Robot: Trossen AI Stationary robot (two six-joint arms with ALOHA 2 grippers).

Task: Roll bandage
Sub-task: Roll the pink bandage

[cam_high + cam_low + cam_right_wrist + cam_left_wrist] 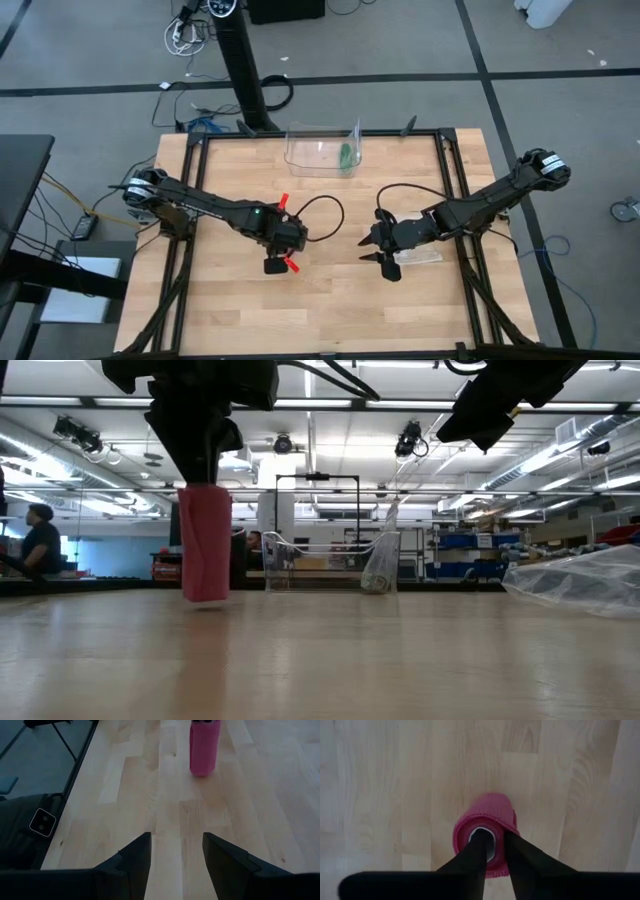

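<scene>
While the left jaws pinch the upright bandage [205, 543] roll's wall (one finger inside), right jaws gape empty near a plastic bag [580, 582].

The right hand [175, 865] shows as two dark angular fingers [132, 857] standing apart, with bare wood visible in the gap between them; nothing is held. Beneath lies the pale wooden plank counter [150, 795], its boards running away from the camera. Farther off stands the magenta-pink roll of soft fabric bandage [204, 750], upright, its lower end at or just above the counter; which cannot be told. Dark fingertips [204, 722] of the other arm grip its upper end. A black metal frame rail [80, 755] edges the counter. Beyond it are grey floor and a small dark box with a white outline [42, 822].
</scene>
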